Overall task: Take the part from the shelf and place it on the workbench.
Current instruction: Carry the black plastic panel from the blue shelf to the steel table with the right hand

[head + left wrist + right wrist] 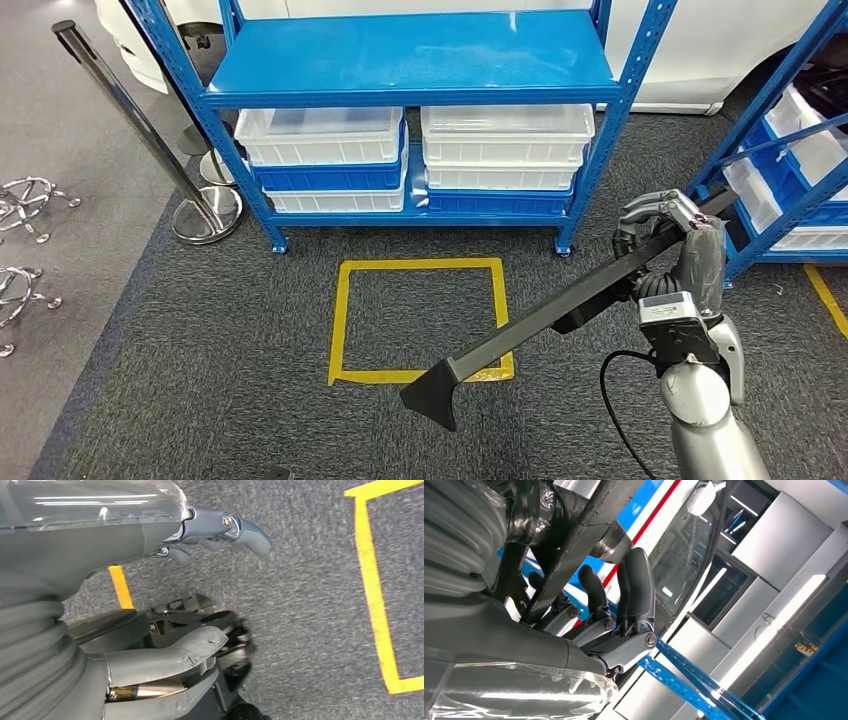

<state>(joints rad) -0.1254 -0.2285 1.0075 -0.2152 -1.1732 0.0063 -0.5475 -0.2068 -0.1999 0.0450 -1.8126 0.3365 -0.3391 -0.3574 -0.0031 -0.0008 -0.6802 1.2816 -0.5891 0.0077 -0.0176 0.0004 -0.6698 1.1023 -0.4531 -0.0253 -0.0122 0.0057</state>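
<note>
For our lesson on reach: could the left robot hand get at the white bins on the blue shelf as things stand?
Probably not yet. The left robot hand hangs empty over the carpet, while the white bins sit on the blue shelf beyond the yellow square. Nothing blocks the way.

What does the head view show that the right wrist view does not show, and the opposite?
Head view alone: the whole long black part, slanting over a yellow tape square on grey carpet, and a blue shelf with white bins.

Right wrist view alone: the dark fingers seen close, curled around the part, with a vehicle window and ceiling lights behind.

Both: the right hand gripping the black part near one end, and blue shelf rails.
</note>
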